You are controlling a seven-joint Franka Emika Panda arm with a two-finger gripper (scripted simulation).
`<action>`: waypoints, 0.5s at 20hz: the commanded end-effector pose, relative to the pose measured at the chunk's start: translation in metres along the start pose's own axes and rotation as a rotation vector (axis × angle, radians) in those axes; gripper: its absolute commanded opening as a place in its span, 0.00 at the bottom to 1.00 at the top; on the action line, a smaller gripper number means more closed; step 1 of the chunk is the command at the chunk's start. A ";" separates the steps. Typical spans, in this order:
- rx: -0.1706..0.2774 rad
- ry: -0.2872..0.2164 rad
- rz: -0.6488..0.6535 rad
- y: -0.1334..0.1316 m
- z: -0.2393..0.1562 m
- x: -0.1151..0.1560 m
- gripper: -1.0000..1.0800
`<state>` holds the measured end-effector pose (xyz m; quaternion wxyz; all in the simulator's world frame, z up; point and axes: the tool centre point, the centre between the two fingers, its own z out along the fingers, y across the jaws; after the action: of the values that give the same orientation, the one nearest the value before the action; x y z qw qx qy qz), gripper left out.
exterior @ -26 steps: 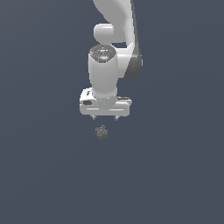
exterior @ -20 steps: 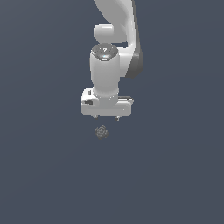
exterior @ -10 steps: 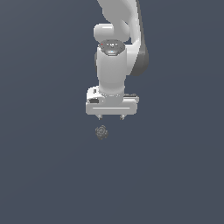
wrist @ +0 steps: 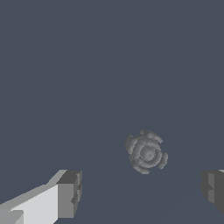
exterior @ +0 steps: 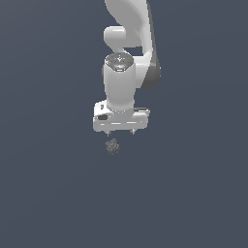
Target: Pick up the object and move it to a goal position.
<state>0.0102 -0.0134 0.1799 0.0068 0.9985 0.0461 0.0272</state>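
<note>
The object is a tiny dark grey, knobbly round lump lying on the flat grey floor, just in front of the white arm's hand. It also shows in the wrist view. My gripper hangs above and slightly behind it, with its short fingers pointing down. In the wrist view the gripper is open and empty: the two dark fingertips stand wide apart, and the lump lies a little past the gap between them, apart from both.
A plain dark grey floor fills both views. The white arm rises behind the gripper to the top of the exterior view.
The gripper has shifted toward the exterior view's right and come lower, closer to the lump. The lump has not moved.
</note>
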 end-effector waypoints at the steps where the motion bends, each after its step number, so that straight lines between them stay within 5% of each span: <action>1: 0.001 -0.006 -0.034 0.005 0.009 -0.002 0.96; 10: 0.010 -0.032 -0.206 0.026 0.053 -0.011 0.96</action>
<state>0.0054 -0.0367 0.1342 0.0058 0.9910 0.1335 0.0125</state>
